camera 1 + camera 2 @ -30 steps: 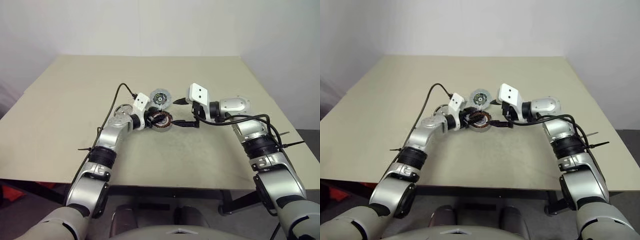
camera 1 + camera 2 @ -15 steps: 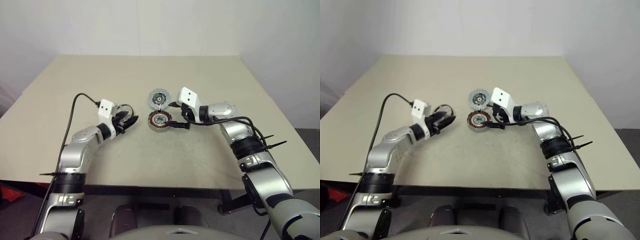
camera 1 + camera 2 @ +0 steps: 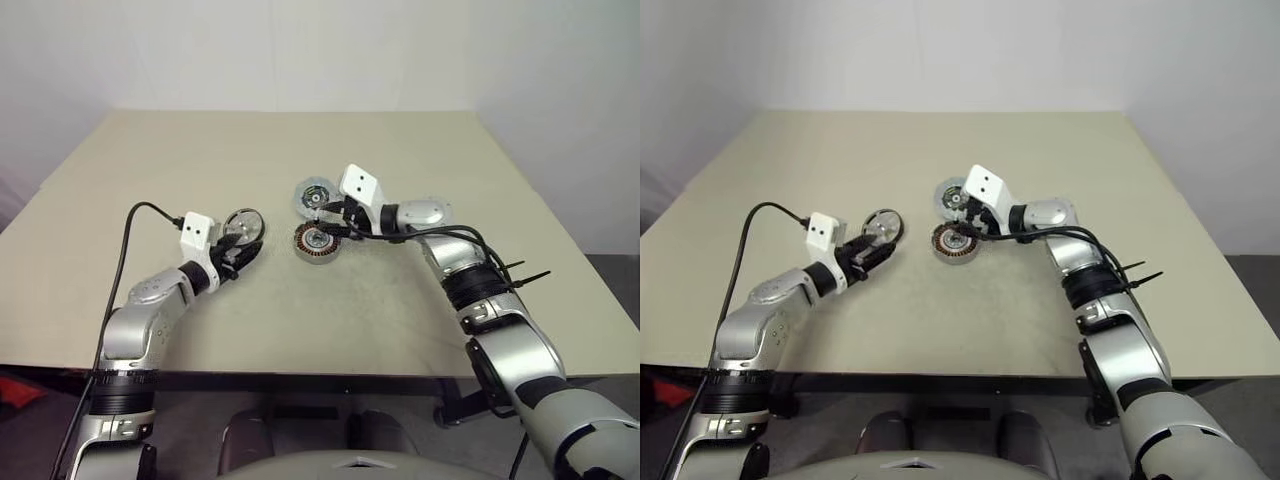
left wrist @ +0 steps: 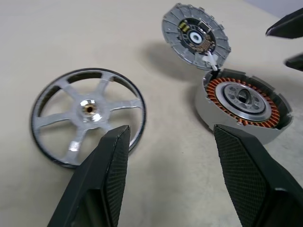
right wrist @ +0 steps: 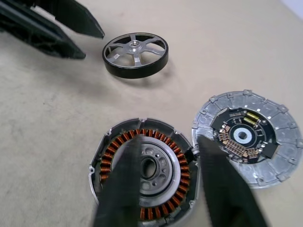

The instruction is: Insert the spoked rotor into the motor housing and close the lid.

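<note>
While my left arm has pulled back toward nine o'clock from the housing since a second ago, my right arm has pushed in toward the parts from three o'clock.

From the head, the spoked rotor (image 3: 243,225) lies flat on the table (image 3: 400,300), at nine o'clock from the motor housing (image 3: 315,242); a second ago it was partly hidden by my left arm. My left gripper (image 3: 243,252) sits just beside the rotor at its six o'clock side, empty. The lid (image 3: 313,195) lies open at twelve o'clock of the housing. My right gripper (image 3: 330,222) now hovers over the housing's far edge.

Through my left wrist, my left fingers (image 4: 111,165) stand well apart with nothing between them; the rotor, the housing with its copper coils and the tilted-back lid lie beyond.

Through my right wrist, my right fingers (image 5: 124,182) look blurred and part-closed above the coils, holding nothing that I can make out.

The table is plain beige and matte, backed by a bare white wall (image 3: 300,50).
</note>
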`<state>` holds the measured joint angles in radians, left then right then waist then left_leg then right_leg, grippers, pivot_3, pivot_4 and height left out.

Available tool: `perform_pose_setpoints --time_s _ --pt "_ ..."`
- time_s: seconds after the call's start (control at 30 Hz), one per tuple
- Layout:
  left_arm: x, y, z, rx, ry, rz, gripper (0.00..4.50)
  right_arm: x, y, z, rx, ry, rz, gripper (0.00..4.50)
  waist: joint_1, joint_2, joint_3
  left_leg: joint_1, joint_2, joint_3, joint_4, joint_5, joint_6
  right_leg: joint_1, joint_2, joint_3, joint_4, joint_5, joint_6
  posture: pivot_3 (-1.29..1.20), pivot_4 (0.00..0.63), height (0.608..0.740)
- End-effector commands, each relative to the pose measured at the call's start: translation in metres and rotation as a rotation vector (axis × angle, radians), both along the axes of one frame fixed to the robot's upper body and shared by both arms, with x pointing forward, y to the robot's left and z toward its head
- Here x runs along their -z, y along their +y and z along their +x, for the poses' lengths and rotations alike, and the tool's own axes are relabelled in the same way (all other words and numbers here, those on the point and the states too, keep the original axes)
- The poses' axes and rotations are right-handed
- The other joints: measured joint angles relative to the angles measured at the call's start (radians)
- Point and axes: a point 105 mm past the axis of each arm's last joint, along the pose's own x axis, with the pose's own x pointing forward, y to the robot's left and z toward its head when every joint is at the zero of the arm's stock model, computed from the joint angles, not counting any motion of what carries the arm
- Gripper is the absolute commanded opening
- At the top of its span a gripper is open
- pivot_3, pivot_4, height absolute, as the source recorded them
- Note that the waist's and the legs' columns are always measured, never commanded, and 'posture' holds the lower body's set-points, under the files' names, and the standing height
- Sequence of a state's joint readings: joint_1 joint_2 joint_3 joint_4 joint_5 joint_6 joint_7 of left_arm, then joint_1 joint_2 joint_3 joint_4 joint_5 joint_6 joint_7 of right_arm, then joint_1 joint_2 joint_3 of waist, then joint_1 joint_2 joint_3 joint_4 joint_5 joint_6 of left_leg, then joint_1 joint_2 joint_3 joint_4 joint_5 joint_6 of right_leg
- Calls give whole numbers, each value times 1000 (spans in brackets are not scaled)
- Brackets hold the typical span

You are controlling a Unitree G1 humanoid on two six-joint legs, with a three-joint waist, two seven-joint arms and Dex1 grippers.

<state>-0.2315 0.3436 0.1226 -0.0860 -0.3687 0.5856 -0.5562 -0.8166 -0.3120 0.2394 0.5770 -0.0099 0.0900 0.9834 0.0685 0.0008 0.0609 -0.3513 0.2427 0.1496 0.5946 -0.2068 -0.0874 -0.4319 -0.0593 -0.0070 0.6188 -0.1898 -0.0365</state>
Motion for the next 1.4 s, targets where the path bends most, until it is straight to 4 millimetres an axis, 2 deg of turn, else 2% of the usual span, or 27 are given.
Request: perform_pose_setpoints --time_s 0.03,0.3,0.6,0.7,0.8,1.0,1.13,1.23,1.4 --pt "-15 3 1 -7 -59 5 3005 -12 4 3 -3 -38 13 578 0 0 0 0 0 0 0 0 0 0 0 0 0 0 0 0 0 740" --pt "-14 6 0 -21 -56 9 3005 -3 11 6 16 -4 26 578 0 0 0 0 0 0 0 0 0 0 0 0 0 0 0 0 0 740" --pt "-13 8 0 -34 -56 13 3005 21 9 18 105 61 24 578 0 0 0 0 0 0 0 0 0 0 0 0 0 0 0 0 0 740" --pt "-13 9 0 -38 -57 15 3005 26 7 20 126 65 14 16 0 0 0 0 0 0 0 0 0 0 0 0 0 0 0 0 0 740" --pt "-13 9 1 -39 -57 17 3005 26 7 20 121 60 13 16 0 0 0 0 0 0 0 0 0 0 0 0 1 0 0 0 0 740" --pt "-12 8 3 -38 -56 22 3005 19 6 21 111 29 18 16 0 0 0 0 0 0 0 0 0 0 0 0 1 0 0 0 0 740" --pt "-13 11 4 -47 -59 18 3005 5 5 22 95 -7 38 16 0 0 0 0 0 0 0 0 0 0 0 0 1 0 0 0 0 740" --pt "-16 18 6 -72 -69 16 3005 -5 4 18 58 -31 45 16 0 0 0 0 0 0 0 0 0 0 0 0 1 0 0 0 0 740" --pt "-15 43 15 -197 -58 22 3005 -24 -5 22 88 -88 62 16 0 0 0 1 0 0 0 0 0 0 0 0 1 0 0 0 0 740"
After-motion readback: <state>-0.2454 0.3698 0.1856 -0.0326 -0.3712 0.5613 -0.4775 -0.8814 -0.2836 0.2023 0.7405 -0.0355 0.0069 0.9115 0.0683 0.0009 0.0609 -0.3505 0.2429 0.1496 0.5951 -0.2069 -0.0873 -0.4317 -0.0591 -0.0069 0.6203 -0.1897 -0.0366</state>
